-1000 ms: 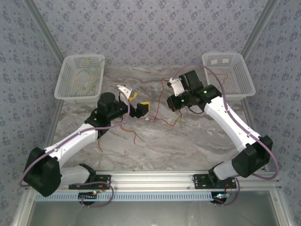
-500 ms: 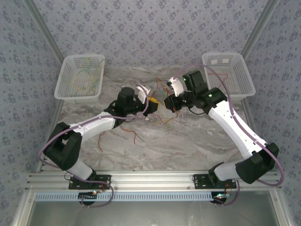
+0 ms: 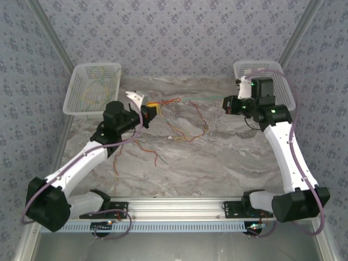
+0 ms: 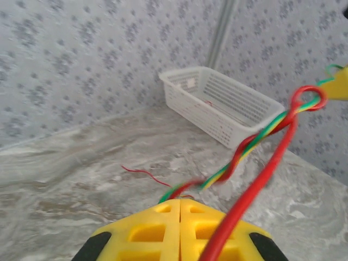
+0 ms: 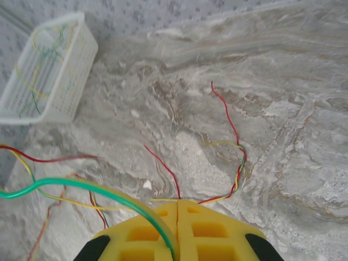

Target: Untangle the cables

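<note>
1. Left gripper sits just right of the left basket, yellow pads pressed together, pinching a twisted bundle of red, yellow and green cables
2. A red cable loops up off the same pads
3. Right gripper is far right of the left basket, beside the right basket, jaws closed on a green cable
4. Green cable runs across from the right gripper toward the left gripper
5. Loose tangle lies on the marble table, right of the left basket, between both grippers
6. Red strands lie below-right of the left basket
7. More yellow and green cables are inside the left basket
</note>
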